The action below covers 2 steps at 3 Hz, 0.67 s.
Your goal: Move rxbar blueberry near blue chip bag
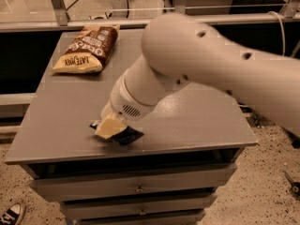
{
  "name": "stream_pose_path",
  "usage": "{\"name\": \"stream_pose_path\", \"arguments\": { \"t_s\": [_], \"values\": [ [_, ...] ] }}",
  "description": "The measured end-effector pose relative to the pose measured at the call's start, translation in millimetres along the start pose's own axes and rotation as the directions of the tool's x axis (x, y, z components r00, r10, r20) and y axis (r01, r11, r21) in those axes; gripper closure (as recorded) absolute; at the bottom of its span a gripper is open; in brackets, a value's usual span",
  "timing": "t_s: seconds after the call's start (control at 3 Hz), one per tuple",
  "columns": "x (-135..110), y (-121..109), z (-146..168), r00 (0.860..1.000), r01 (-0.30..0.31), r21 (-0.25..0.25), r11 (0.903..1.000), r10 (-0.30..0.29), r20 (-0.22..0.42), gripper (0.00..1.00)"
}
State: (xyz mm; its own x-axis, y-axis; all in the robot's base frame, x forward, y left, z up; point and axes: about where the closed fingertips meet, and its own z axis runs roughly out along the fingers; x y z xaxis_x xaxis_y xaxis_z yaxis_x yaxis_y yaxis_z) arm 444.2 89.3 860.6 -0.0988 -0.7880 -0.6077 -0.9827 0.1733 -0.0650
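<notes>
The rxbar blueberry is a small dark flat bar held just above the front edge of the grey table, left of centre. My gripper is shut on it, its pale tip covering the bar's left part. The big white arm reaches in from the right and crosses the table's right half. The blue chip bag is hidden behind the arm.
A brown-and-tan chip bag lies at the table's back left. The table is a cabinet with drawers below its front edge. A metal rail runs behind it. A shoe is on the floor at bottom left.
</notes>
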Motion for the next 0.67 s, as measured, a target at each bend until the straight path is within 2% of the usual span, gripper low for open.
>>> {"name": "stream_pose_path", "arguments": {
  "t_s": [0.33, 0.67],
  "values": [
    [-22, -34, -68, 0.993, 0.099, 0.058, 0.9934, -0.102, 0.061, 1.0],
    [-28, -63, -108, 0.981, 0.164, 0.118, 0.9794, -0.175, 0.089, 1.0]
  ]
}}
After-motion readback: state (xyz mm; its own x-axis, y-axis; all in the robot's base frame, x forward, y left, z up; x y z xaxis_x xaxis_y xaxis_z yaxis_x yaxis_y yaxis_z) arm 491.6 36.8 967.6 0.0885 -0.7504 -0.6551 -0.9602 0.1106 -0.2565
